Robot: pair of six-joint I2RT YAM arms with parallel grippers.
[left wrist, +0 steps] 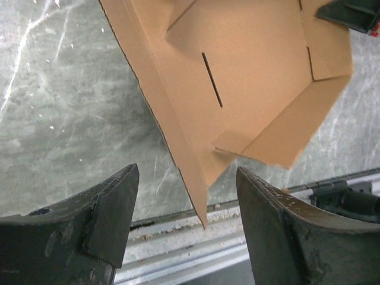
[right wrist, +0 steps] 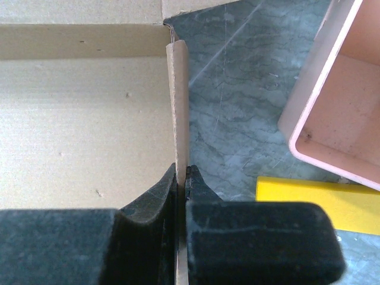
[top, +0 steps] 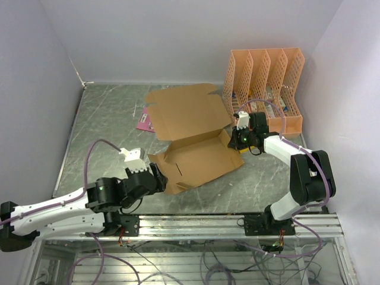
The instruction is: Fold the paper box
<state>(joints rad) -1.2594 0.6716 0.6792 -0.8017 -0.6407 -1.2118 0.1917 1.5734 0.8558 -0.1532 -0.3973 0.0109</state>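
Observation:
The paper box [top: 193,133] is a brown cardboard sheet, half raised into a shallow tray in the middle of the table, its lid panel lying flat behind. My left gripper [top: 158,180] stands open at the box's near left corner. In the left wrist view that corner's wall [left wrist: 178,142] hangs between the spread fingers [left wrist: 116,205] and touches neither. My right gripper [top: 236,141] is shut on the box's raised right side wall [right wrist: 177,101], with the fingers [right wrist: 205,190] pinching its thin edge.
An orange lattice file organizer [top: 264,89] stands at the back right, close behind the right gripper. A pink card [top: 144,122] pokes out from under the box's left rear. A yellow piece [right wrist: 314,202] lies beside the right gripper. The aluminium rail [top: 208,222] runs along the near edge.

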